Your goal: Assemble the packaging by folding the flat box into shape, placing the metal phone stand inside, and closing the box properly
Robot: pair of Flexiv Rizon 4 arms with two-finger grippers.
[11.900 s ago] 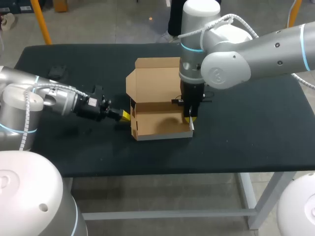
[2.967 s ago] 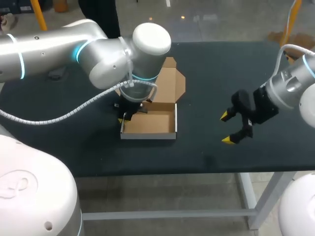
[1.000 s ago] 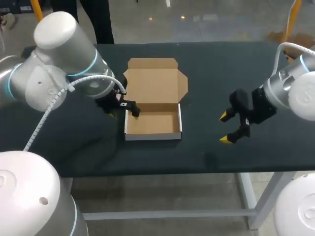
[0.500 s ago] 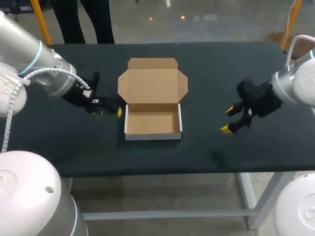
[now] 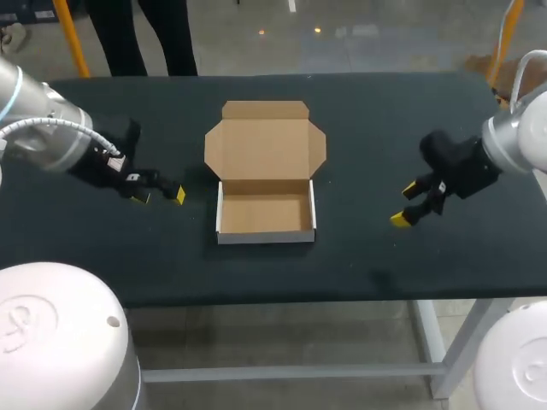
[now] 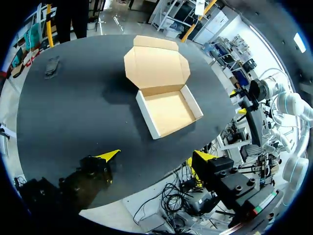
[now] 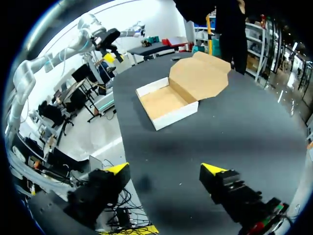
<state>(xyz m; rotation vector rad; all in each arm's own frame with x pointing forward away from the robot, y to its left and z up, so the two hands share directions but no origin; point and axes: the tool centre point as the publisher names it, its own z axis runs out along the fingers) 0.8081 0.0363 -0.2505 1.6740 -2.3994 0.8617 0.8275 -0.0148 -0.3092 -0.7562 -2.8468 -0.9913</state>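
The brown cardboard box [image 5: 265,213] stands folded into an open tray at the table's middle, its lid [image 5: 265,141] lying flat behind it; the tray looks empty. My left gripper [image 5: 158,195] hangs open to the left of the tray, apart from it. Well to the right of the box, my right gripper [image 5: 408,203] is open and holds nothing. In the left wrist view the box [image 6: 168,111] lies ahead of the open left gripper [image 6: 156,155], and a small dark phone stand [image 6: 51,67] rests near the table's far left. The right wrist view shows the box [image 7: 166,102] ahead of the open right gripper [image 7: 165,169].
The black table [image 5: 359,111] has bare cloth on both sides of the box and along its front edge [image 5: 282,295].
My left arm has drawn back to the left, away from the tray's left wall. My right gripper has risen and moved well to the right. The box has stayed in place.
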